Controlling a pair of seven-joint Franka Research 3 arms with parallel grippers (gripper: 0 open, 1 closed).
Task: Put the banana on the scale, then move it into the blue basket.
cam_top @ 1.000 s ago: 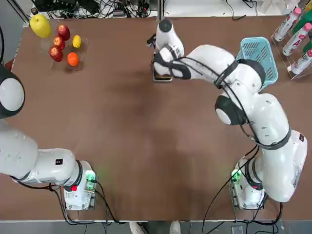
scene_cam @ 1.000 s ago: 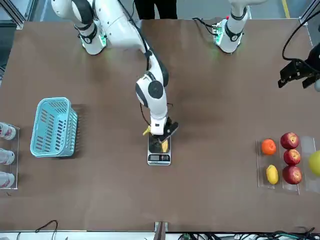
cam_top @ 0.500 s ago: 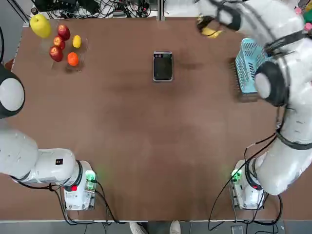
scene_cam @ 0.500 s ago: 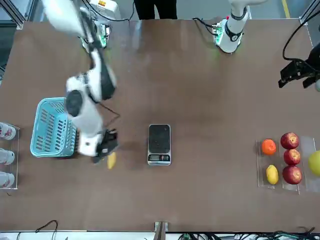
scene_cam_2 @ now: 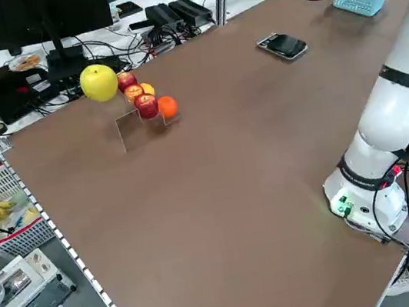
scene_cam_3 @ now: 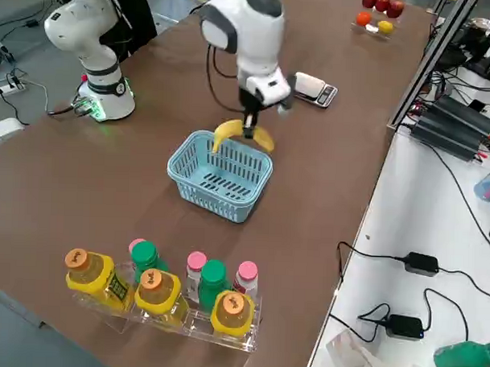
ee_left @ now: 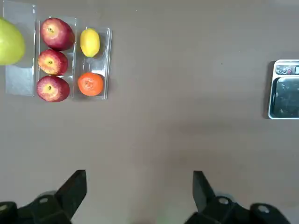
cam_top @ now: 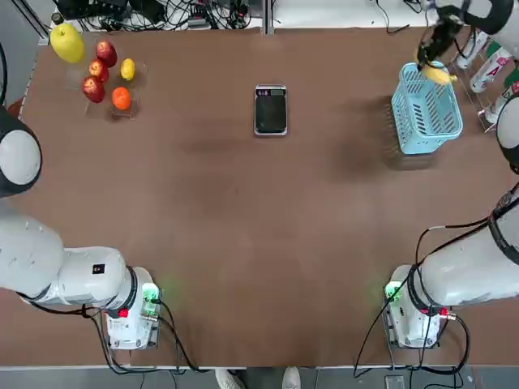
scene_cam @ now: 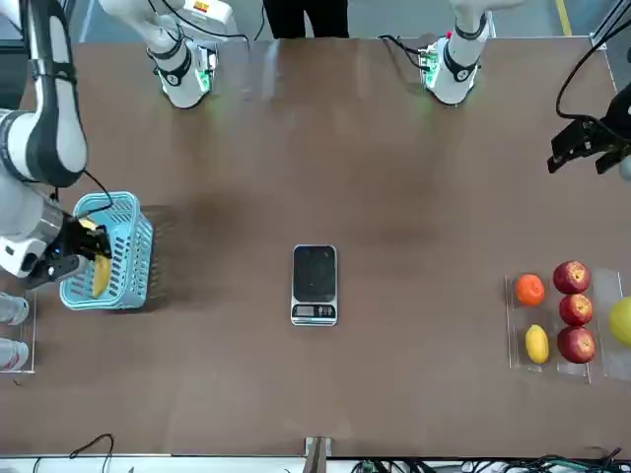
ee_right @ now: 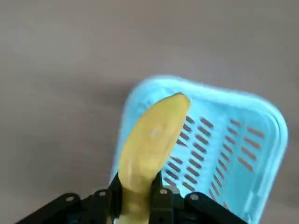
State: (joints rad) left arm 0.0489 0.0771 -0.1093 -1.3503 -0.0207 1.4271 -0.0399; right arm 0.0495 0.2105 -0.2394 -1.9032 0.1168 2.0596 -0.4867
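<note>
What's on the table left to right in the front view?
Right gripper holding the banana over the blue basket → scale → orange → lemon → red apples → big yellow fruit at the right edge.

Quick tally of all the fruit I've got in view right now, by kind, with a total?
Banana: 1, held over the blue basket
Red apples: 3
Orange: 1
Lemon: 1
Large yellow-green fruit: 1
Total: 7
</note>
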